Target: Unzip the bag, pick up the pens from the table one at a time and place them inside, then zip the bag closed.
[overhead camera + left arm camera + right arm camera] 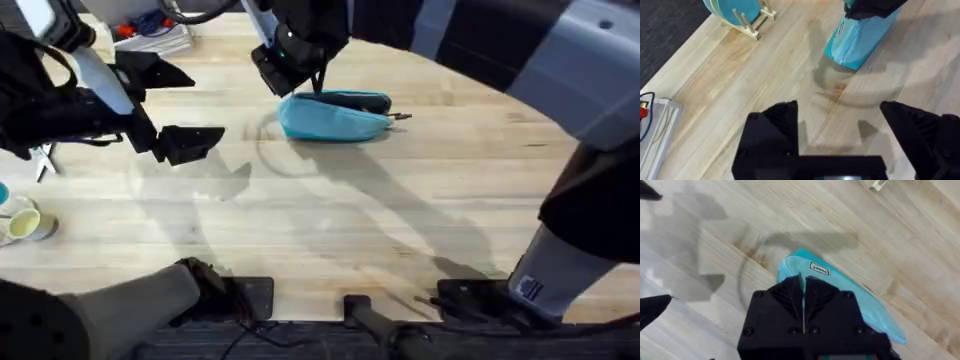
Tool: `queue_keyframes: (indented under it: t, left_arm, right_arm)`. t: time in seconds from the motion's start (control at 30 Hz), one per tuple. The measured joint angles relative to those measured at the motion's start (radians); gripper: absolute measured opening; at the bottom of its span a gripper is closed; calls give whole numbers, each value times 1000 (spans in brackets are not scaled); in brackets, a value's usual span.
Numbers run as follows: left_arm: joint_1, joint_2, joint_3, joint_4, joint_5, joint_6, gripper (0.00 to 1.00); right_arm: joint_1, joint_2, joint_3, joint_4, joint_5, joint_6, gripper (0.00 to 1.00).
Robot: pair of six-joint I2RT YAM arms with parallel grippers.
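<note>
The light blue soft fabric pouch (335, 118) lies on the pale plank-grained wooden surface (380, 220), a long oval with a dark band along its upper edge and a small pull tab poking out at one end. The other end is in plain view near the right arm's black gripper (300, 85), which sits directly over the pouch. In the right wrist view its fingers (790, 300) are pressed together with just a thin seam between them; what they pinch there is hard to make out. A small white label shows on the fabric just beyond them. The left arm's black gripper (175, 105) hovers well apart from the pouch, fingers spread wide and holding nothing.
</note>
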Motion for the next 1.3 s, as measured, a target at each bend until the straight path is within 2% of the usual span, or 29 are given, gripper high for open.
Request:
queue_keyframes:
  t: [0.23, 0.63, 0.83, 1.0, 1.3]
  left_arm:
    - [0, 0, 0, -1, 2, 0, 993]
    - [-9, 0, 0, -4, 73, 0, 994]
    - [-63, 48, 0, -2, 119, 5, 995]
    - [-114, 144, 0, 8, 154, 45, 995]
    - [-210, 291, 0, 107, 181, 71, 995]
  right_arm:
    - [0, 0, 0, -8, -3, 0, 30]
    - [0, 0, 0, -12, -4, 0, 30]
    - [0, 0, 0, -12, -4, 0, 30]
    - [0, 0, 0, -12, -5, 0, 31]
    - [0, 0, 0, -12, -7, 0, 31]
